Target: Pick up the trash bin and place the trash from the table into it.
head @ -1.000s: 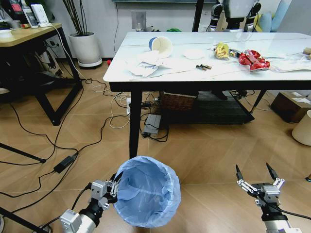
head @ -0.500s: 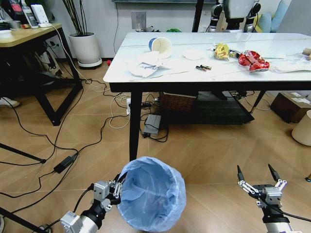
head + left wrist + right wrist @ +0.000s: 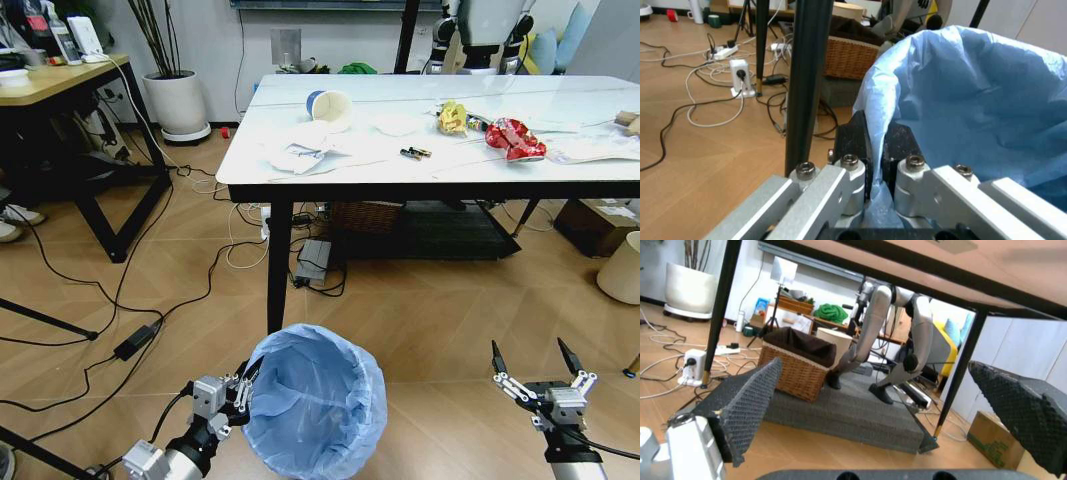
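The left hand (image 3: 238,392) is pinching the rim of the trash bin (image 3: 315,405), one finger inside the light-blue liner and one outside, as the left wrist view shows. The bin is sitting low before the robot, short of the counter (image 3: 300,172) and just outside its near left leg. The right hand (image 3: 535,360) is hovering with its fingers spread, holding nothing. The trash, a paper cup (image 3: 330,105), crumpled paper (image 3: 300,150) and a red wrapper (image 3: 515,137), is lying straight ahead on the counter, well apart from the bin with the red wrapper nearer the free right hand.
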Controlling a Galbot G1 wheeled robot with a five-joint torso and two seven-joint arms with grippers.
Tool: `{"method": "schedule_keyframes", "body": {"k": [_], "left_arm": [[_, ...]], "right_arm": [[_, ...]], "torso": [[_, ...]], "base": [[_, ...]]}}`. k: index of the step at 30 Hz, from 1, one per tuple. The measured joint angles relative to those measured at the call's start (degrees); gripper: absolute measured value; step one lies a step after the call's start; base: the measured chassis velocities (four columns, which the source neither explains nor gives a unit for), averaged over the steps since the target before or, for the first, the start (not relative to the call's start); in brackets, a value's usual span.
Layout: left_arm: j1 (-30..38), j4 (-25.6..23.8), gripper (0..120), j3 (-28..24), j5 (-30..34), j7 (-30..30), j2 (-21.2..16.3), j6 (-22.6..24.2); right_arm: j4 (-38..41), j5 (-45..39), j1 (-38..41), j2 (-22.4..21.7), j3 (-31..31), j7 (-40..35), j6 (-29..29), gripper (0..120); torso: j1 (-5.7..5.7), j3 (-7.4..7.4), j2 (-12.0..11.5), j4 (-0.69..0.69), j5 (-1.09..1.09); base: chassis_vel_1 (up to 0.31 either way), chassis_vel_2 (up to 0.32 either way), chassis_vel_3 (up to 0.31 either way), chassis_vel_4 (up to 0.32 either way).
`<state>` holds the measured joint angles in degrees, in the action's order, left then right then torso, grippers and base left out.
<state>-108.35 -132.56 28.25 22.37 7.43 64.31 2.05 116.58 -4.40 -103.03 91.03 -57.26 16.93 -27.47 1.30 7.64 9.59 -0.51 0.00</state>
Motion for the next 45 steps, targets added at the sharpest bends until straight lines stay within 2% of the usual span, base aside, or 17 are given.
{"method": "schedule_keyframes", "body": {"k": [4,9,16,21,25,31,45], "left_arm": [[-0.2,0.0,1,0.0,0.0,0.0,0.1,0.0],[-0.5,0.3,1,0.1,0.4,-0.3,0.6,0.1],[-1.5,0.1,1,0.4,0.4,-0.5,1.0,0.5],[-2.0,-0.1,1,0.3,0.7,-0.6,0.7,0.9],[-2.5,-0.4,1,1.0,1.0,-0.7,1.0,0.9],[-3.5,-1.1,1,2.4,1.7,-0.7,1.6,0.9],[-3.4,-1.2,1,4.5,3.9,-0.9,1.5,1.3]], "right_arm": [[0.0,-0.1,0.0,0.0,0.0,0.0,0.0,100],[0.3,-2.4,-0.2,-1.9,0.9,0.1,0.5,100],[1.9,-8.9,-2.2,-7.7,2.2,0.3,5.4,100],[2.5,-10.4,-3.0,-9.1,1.7,-0.2,4.3,100],[2.2,-9.7,-3.0,-10.0,1.4,-0.9,2.8,100],[1.6,-11.6,-3.0,-11.2,2.5,-0.8,3.7,100],[1.9,-12.5,-2.1,-10.5,4.1,-0.9,5.3,100]], "torso": [[0.14,0.4,0.5,0.0,0.0],[0.66,1.84,2.5,0.0,0.01],[1.24,3.58,4.8,0.02,0.01],[1.67,4.32,6.0,-0.02,0.0],[1.97,4.87,6.8,0.01,0.0],[2.42,5.83,8.3,0.01,0.01],[3.46,7.97,11.4,0.0,0.0]], "base": [[0.0,0.0,0.0,0.0],[0.0,0.0,0.0,0.0],[0.0,0.0,0.0,0.0],[0.0,0.0,0.0,0.0],[0.0,0.0,0.0,0.0],[0.0,0.0,0.0,0.0],[0.0,0.0,0.0,0.0]]}}
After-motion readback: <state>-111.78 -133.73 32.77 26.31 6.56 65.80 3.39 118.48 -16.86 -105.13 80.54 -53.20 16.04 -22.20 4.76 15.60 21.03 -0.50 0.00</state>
